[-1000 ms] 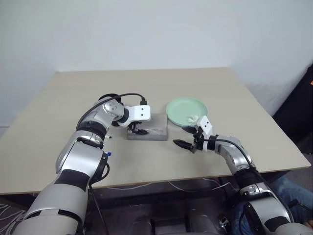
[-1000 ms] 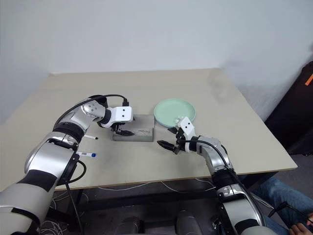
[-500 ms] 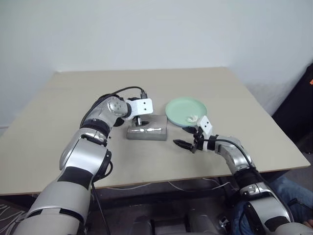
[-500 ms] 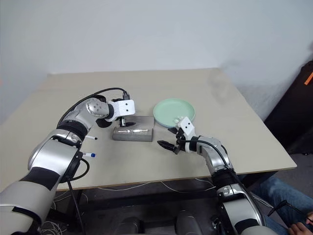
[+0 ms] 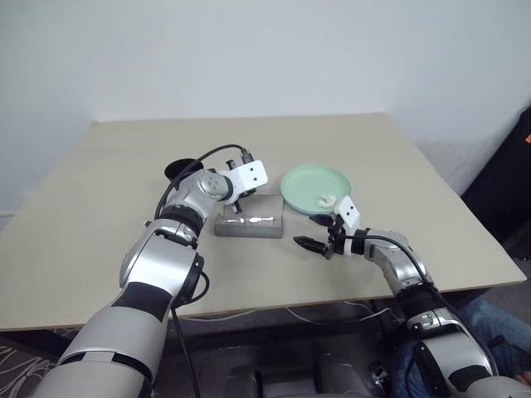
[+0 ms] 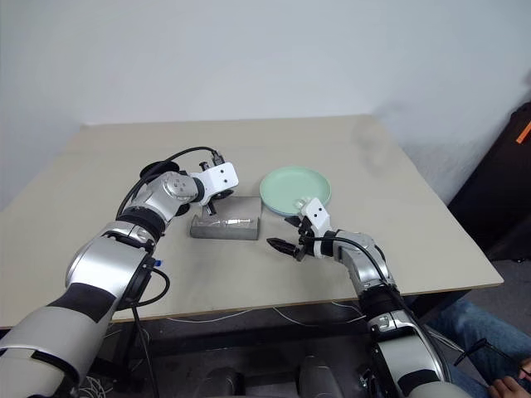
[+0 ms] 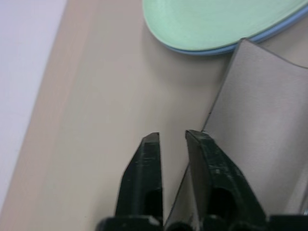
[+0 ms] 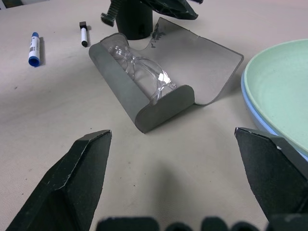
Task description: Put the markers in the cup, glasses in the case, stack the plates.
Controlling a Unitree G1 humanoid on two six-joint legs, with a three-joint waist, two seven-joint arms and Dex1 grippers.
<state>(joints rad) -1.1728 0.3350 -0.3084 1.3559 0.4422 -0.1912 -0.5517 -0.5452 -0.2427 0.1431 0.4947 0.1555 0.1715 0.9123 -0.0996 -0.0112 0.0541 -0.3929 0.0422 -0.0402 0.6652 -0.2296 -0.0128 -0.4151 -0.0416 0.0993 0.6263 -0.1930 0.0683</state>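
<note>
Glasses [image 8: 144, 67] lying inside open case [image 8: 144, 103] mid-desk, beside stacked plates [image 6: 295, 190]. Lid flap [image 7: 260, 144] thin, flexible: take by free edge. Left gripper [image 7: 173, 149] fingers nearly together at flap edge, grip unconfirmed; right gripper [image 8: 183, 192] spread wide, empty

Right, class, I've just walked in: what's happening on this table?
A humanoid robot is tidying. The glasses already lie in the open grey case, and its left gripper is at the edge of the case's flap, fingers nearly together. The right gripper hovers open nearby. The mint plate sits stacked on the blue one, while two markers lie loose on the table beside the cup.
</note>
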